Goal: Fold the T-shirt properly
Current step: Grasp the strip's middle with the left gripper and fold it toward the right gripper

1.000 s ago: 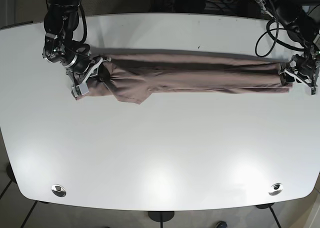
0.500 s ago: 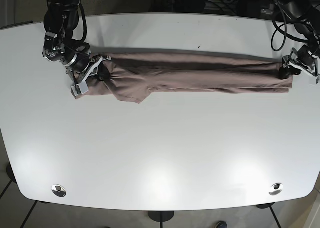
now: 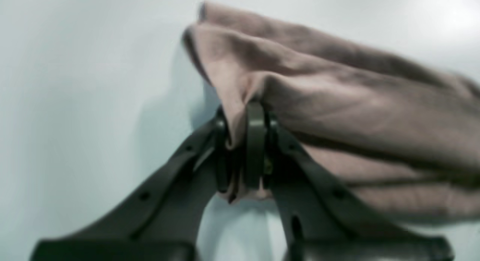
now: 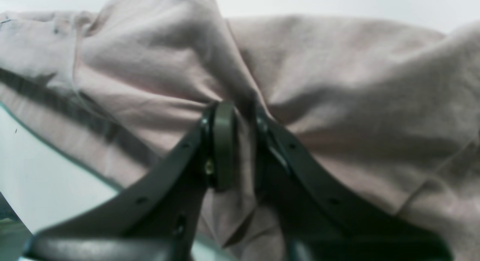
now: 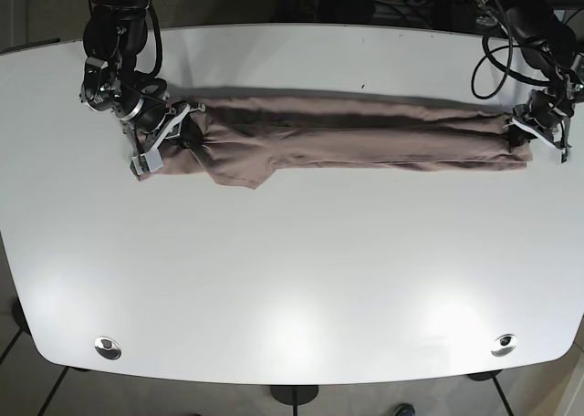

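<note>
The brown T-shirt (image 5: 347, 138) lies folded into a long narrow band across the far half of the white table (image 5: 292, 279). My left gripper (image 5: 522, 131) is shut on the shirt's right end; the left wrist view shows the cloth (image 3: 337, 103) pinched between the fingers (image 3: 255, 141). My right gripper (image 5: 179, 129) is shut on the shirt's left end, where a sleeve flap sticks out toward the front; the right wrist view shows bunched fabric (image 4: 337, 84) clamped between the fingers (image 4: 223, 141).
Black cables (image 5: 497, 56) hang by the left arm at the far right. Two metal discs (image 5: 107, 347) (image 5: 503, 345) sit near the table's front corners. Table legs and floor show below the front edge.
My left gripper has shifted slightly at the shirt's right end, moving down and closing on the cloth. The right gripper and the shirt's left end have hardly moved.
</note>
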